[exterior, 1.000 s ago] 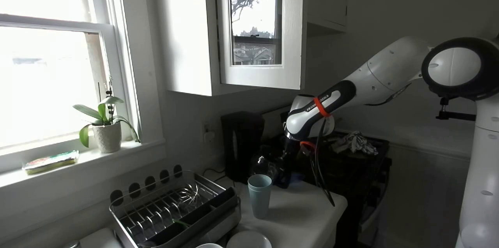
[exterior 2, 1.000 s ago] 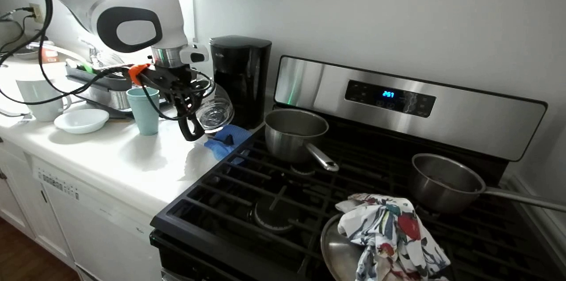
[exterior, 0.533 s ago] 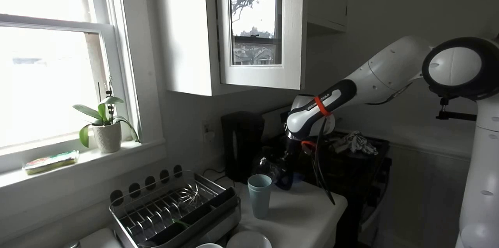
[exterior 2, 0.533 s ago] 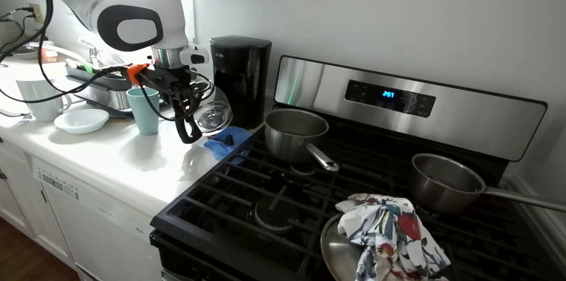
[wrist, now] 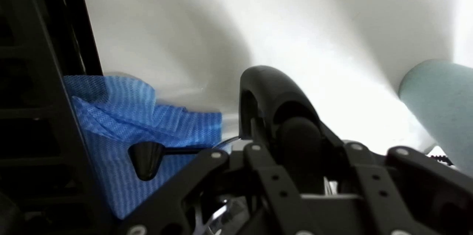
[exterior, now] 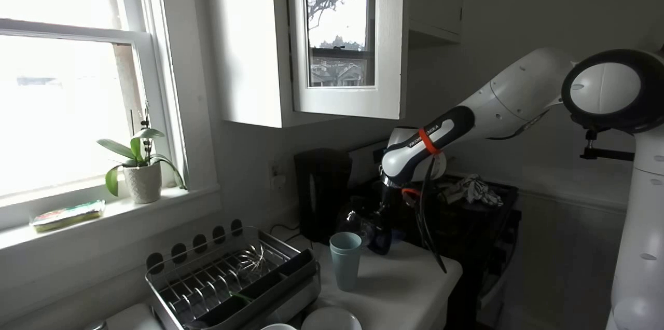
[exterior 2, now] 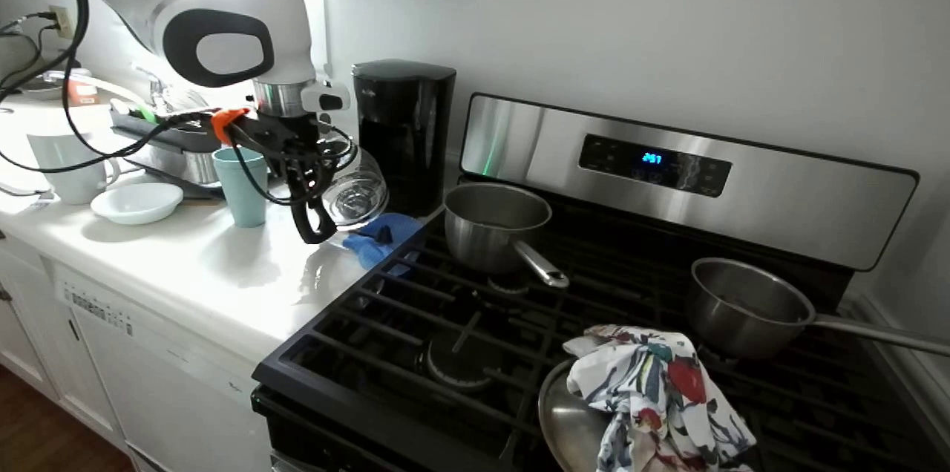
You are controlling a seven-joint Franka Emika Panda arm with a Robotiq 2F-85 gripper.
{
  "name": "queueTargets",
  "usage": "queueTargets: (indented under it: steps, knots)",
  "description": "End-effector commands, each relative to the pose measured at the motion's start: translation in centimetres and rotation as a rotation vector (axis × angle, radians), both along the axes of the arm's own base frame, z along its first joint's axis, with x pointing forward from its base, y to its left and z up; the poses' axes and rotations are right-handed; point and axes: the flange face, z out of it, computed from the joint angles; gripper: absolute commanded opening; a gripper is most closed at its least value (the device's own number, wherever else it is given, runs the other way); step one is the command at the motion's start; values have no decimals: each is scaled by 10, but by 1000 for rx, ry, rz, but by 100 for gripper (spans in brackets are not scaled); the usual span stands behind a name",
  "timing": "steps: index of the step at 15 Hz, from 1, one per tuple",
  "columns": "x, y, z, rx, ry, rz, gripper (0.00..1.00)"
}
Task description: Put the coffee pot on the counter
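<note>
The coffee pot (exterior 2: pixel 358 194) is clear glass with a black handle (wrist: pixel 264 79). It is tilted, with its round base turned outward in an exterior view. Its glass also shows in an exterior view (exterior: pixel 353 222), partly behind the cup, and a little in the wrist view (wrist: pixel 231 214). My gripper (wrist: pixel 292 135) is shut on the handle, with fingers on both sides of it; the gripper shows dark in an exterior view (exterior 2: pixel 300 168). The pot hangs beside a blue cloth, low over the white counter (exterior 2: pixel 252 286). The gap beneath it is hard to judge.
A pale blue-green cup (exterior 2: pixel 241 186) stands on the counter near the pot. A blue cloth (wrist: pixel 122 116) with a black scoop-like item (wrist: pixel 146 161) lies by the stove (exterior 2: pixel 334 353). The black coffee machine (exterior 2: pixel 404 130) stands behind. A dish rack (exterior: pixel 233 278) is beyond the cup.
My gripper and the pot have shifted slightly and lowered a little, with the handle now nearer the counter. The grip on the handle stays the same, and the other things have not moved.
</note>
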Motion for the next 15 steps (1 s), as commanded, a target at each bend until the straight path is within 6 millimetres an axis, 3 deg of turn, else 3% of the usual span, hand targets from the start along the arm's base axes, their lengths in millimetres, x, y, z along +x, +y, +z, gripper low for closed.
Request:
queueTargets:
  steps: [1, 15]
  knots:
    - [-7, 4, 4, 2, 14, -1, 8]
    - [-26, 5, -7, 7, 66, -28, 8]
